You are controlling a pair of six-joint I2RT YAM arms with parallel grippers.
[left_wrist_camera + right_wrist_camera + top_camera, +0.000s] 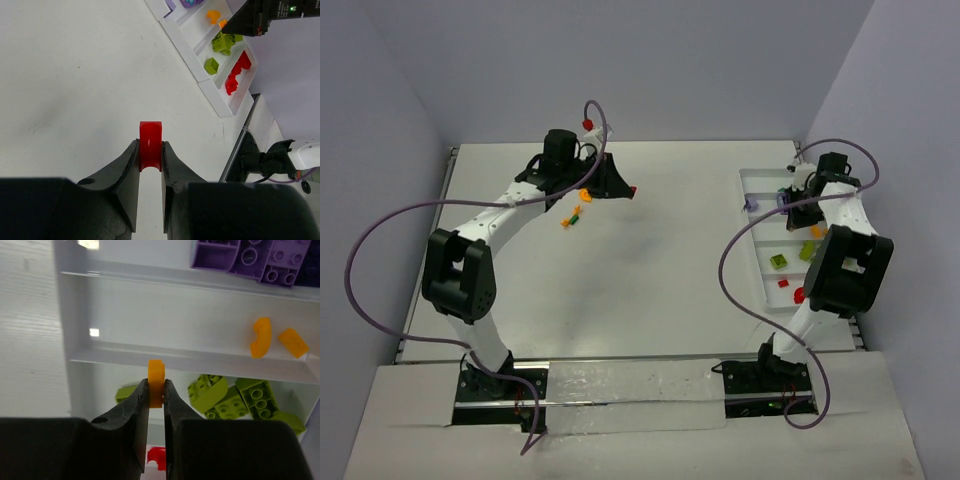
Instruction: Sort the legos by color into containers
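Two deliveries in play at once. The right tool (pixel 156 390) is pinching an orange brick (pixel 156 371) above the tray (pixel 62 315), seemingly around the divider between the orange pieces (pixel 261 337) and the lime pile (pixel 235 397). The call looks like a nudge toward the orange side, then a release. Out over the bench (pixel 660 300), the left tool (pixel 150 152) is clamped on a red brick (pixel 150 131), well apart from the tray. It needs carrying to the end compartment holding the red bricks (pixel 237 75). Loose bricks (pixel 572 215) lie near it. No brand, label or writing can be read anywhere.
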